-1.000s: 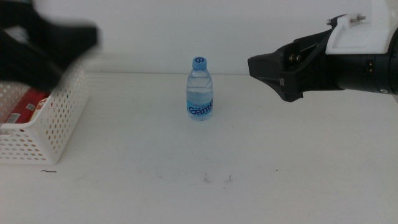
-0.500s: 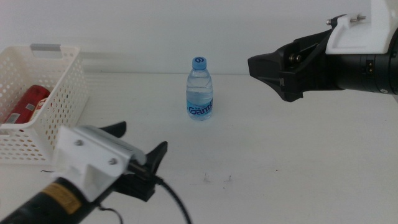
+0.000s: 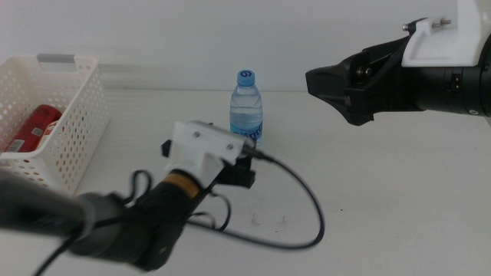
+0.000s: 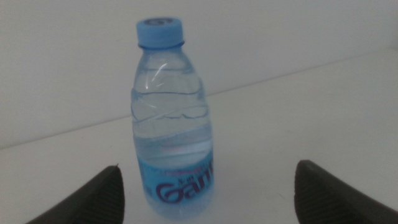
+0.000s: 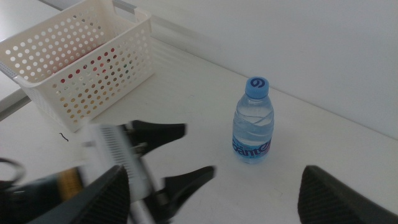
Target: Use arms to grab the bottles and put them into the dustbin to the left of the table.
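Water bottle [image 4: 174, 124]: clear glossy plastic, matt blue cap. Dustbin [image 3: 73, 130]: white perforated plastic. Bench [image 3: 383, 199]: smooth, matt white, possibly laminate.

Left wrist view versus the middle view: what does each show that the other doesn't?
Only the left wrist view shows the left gripper with its fingers open short of the water bottle, not touching it. Only the middle view shows the dustbin holding the red can, and the right gripper raised at the right. Both show the upright bottle on the table.
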Robot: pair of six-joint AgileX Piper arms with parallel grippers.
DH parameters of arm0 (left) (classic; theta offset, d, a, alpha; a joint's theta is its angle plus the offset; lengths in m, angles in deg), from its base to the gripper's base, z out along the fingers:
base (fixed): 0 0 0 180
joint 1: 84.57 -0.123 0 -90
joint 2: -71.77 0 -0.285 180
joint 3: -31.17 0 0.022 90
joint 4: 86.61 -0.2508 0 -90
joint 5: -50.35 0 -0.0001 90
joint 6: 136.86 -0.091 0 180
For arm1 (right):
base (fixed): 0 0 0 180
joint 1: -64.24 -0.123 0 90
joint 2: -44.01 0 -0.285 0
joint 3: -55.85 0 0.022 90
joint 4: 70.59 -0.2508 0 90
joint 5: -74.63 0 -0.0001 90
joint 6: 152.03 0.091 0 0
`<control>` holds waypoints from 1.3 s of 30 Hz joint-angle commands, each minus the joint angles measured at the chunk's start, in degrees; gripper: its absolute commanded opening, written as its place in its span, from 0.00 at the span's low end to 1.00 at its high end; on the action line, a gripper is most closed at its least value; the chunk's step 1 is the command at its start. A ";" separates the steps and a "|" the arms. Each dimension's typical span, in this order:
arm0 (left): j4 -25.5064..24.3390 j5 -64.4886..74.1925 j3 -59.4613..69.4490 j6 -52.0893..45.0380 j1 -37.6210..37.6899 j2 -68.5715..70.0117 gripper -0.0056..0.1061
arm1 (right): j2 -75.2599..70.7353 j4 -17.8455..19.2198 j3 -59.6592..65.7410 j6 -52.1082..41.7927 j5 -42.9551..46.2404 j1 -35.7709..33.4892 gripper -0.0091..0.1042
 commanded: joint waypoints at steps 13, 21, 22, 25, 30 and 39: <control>-0.85 3.76 -19.37 1.08 -3.92 -15.76 0.89 | -0.39 0.42 0.03 -0.17 0.34 -0.21 0.90; -0.79 5.10 -26.67 1.27 -4.98 -21.50 0.89 | -0.39 0.42 0.03 -0.17 0.34 -0.21 0.90; -0.79 5.22 -27.67 1.27 -4.98 -22.22 0.89 | -0.39 0.42 0.03 -0.17 0.34 -0.21 0.90; -0.53 5.22 -30.46 1.04 -4.98 -24.37 0.89 | -0.39 0.42 0.03 -0.17 0.34 -0.21 0.90; -0.53 5.10 -34.26 -0.55 -4.98 -27.85 0.89 | -0.39 0.42 0.03 -0.17 0.34 -0.21 0.90; -0.29 4.72 -35.90 0.30 -5.32 -29.67 0.58 | -0.39 0.42 0.03 -0.17 0.34 -0.21 0.90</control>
